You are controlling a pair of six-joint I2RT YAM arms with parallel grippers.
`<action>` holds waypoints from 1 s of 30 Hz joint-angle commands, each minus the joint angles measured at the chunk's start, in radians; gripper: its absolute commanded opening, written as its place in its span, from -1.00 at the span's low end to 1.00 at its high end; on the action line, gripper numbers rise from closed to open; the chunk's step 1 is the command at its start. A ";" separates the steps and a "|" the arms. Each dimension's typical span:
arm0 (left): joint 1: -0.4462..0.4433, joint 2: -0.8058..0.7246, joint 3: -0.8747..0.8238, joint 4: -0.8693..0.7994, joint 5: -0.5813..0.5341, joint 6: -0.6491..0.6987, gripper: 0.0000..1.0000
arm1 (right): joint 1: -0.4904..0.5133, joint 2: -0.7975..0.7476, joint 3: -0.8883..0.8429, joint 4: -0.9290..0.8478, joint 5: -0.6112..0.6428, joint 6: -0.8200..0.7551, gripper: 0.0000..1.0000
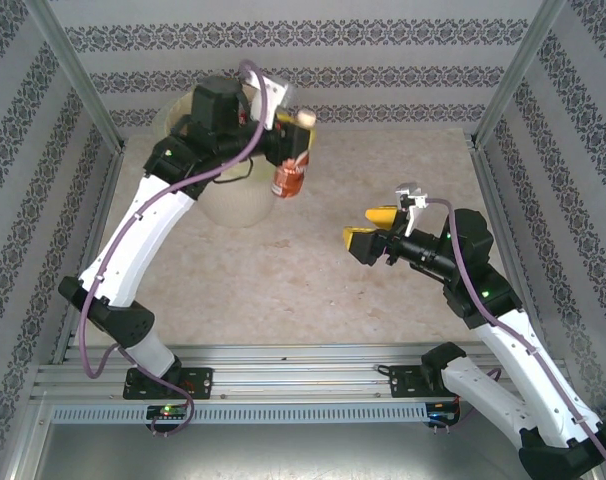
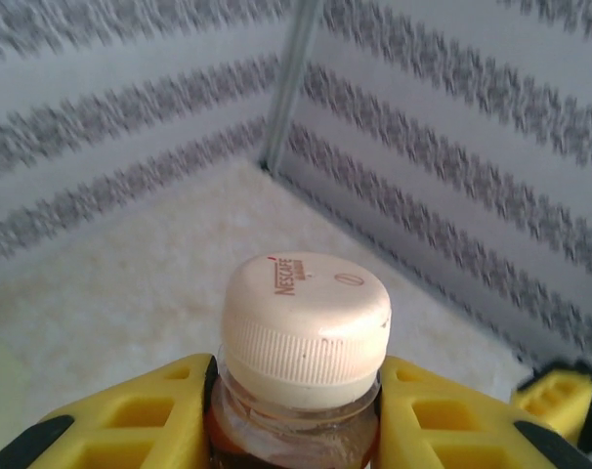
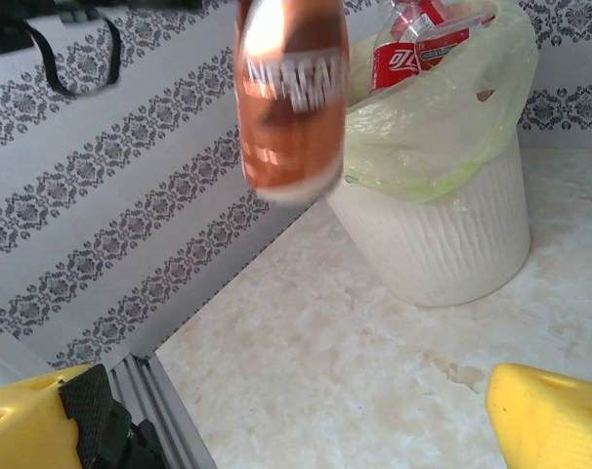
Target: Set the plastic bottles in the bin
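From above: the left arm point(image 1: 148, 225) is stretched out toward the back of the table. The left gripper point(image 1: 299, 140) is clamped on a bottle point(image 1: 288, 178), brown label, cream cap up top. It hangs in the air, tilted, just to the right of the bin point(image 1: 233, 205), over bare table point(image 1: 313, 290). The bin sits at the back, half hidden under the arm. Over on the right, the right gripper point(image 1: 371, 228) hovers above the table with its yellow fingers spread wide and nothing between them, well apart from the bottle.

Left wrist: here's the cap point(image 2: 306, 313) close up, cream and ribbed, with red print on top. The left gripper point(image 2: 296, 415) has a yellow finger point(image 2: 130, 425) on each side, pinching the neck just under the cap. Table point(image 2: 130, 274) and patterned walls lie beyond.

Right wrist: the bottle point(image 3: 291, 98) is a brown blur high in the frame, off the table, its edge overlapping the bin's bag point(image 3: 433, 127). The bin point(image 3: 452, 234) is ribbed and cream, lined in pale yellow-green, and red-labelled bottles point(image 3: 413, 44) are already poking out of it. The right gripper point(image 3: 276, 425) shows one yellow finger in each bottom corner, released and empty.
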State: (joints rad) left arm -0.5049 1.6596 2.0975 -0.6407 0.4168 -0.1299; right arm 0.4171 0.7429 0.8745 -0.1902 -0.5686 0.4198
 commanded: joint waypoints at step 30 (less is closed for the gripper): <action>0.454 0.361 0.429 0.034 -0.308 0.134 -0.31 | 0.011 0.030 0.047 0.000 -0.002 0.000 0.96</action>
State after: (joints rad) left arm -0.0608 1.9938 2.4973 -0.6094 0.1356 -0.0635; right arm 0.4171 0.7692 0.9012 -0.1989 -0.5682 0.4198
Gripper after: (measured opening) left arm 0.350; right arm 0.982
